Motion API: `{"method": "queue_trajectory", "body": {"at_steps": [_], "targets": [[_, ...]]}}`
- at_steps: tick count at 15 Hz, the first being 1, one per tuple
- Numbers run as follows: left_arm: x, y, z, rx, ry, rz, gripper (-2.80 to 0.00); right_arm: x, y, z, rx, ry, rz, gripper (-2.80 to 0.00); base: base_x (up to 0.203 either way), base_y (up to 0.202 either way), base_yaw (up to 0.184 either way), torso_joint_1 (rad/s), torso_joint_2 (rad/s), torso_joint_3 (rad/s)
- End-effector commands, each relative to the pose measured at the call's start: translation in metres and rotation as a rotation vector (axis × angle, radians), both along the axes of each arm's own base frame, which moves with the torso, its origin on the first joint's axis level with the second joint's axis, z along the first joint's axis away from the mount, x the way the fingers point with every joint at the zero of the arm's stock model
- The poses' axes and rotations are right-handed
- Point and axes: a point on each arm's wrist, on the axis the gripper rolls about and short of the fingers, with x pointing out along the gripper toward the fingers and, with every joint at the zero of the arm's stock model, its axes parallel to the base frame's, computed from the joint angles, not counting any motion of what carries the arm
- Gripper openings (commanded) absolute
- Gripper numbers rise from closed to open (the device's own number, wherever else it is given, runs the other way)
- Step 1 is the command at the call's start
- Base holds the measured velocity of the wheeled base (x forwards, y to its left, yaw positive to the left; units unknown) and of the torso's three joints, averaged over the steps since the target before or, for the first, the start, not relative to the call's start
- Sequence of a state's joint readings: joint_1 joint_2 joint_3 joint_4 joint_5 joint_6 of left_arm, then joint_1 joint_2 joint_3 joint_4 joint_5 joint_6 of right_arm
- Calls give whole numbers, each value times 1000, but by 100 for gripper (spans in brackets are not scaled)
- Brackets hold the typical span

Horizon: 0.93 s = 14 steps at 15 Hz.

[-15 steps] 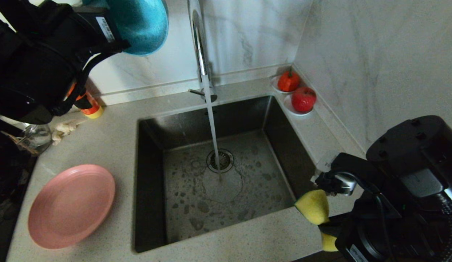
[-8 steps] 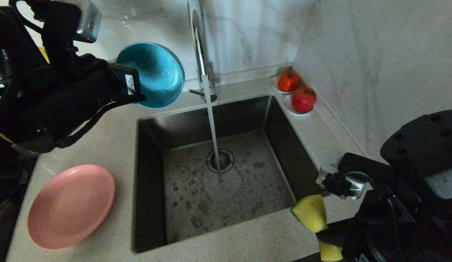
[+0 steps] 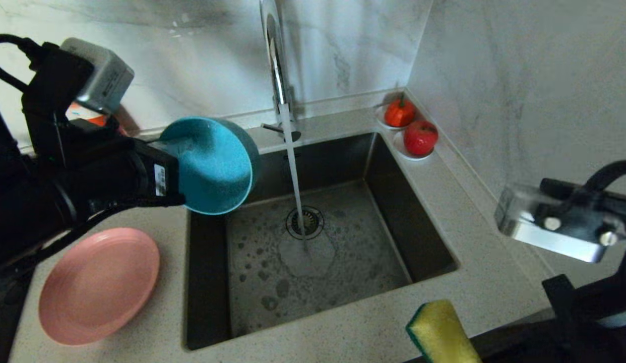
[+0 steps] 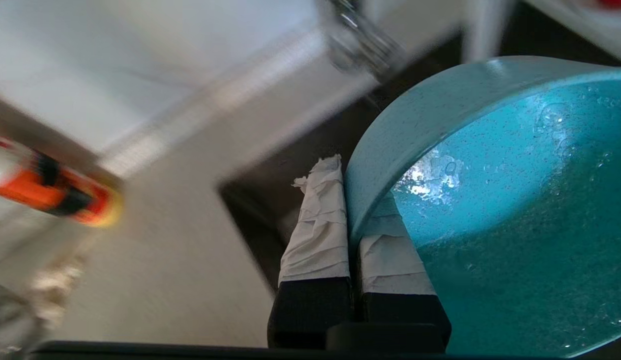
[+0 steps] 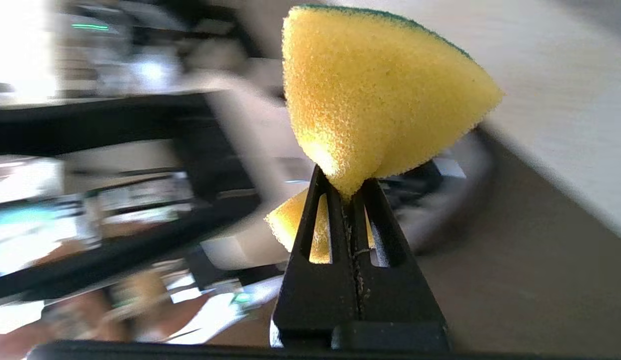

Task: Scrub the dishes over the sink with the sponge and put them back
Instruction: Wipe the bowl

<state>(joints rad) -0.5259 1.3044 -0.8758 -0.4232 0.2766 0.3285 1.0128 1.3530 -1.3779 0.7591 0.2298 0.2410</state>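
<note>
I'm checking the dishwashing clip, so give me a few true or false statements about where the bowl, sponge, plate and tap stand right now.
1. The left hand grips the teal bowl by its rim. True.
2. The pink plate lies inside the sink. False: it rests on the counter to the sink's left.
3. Water runs from the tap. True.
4. The right hand is empty. False: it pinches the yellow sponge.
5. The sponge touches the bowl. False: they are far apart.

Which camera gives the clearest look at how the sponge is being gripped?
The right wrist view: the right gripper pinches the sponge at its middle, folding it. The head view shows only one end of it at the bottom edge; the left wrist view shows none.
</note>
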Motion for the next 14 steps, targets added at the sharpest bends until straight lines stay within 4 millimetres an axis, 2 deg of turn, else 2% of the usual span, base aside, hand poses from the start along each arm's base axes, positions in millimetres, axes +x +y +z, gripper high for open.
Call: {"method": "queue_trajectory", "body": {"at_steps": [1, 3, 7, 11, 14], "targets": [[-15, -4, -13, 14, 28, -44, -280, -6, 1, 24, 90, 95, 85, -280, 0, 0, 0, 0, 0, 0], [-17, -8, -21, 25, 52, -64, -280, -9, 1, 39, 137, 209, 146, -280, 0, 0, 0, 0, 0, 0], [-17, -15, -16, -2, 41, -61, -280, -4, 15, 57, 202, 430, 212, -280, 0, 0, 0, 0, 0, 0], [-13, -18, -13, -38, 15, -60, -280, 10, 42, 46, 155, 514, 206, -280, 0, 0, 0, 0, 0, 0], [-4, -27, -9, -83, 0, -68, -280, 25, 65, 37, 130, 537, 198, -280, 0, 0, 0, 0, 0, 0]]}}
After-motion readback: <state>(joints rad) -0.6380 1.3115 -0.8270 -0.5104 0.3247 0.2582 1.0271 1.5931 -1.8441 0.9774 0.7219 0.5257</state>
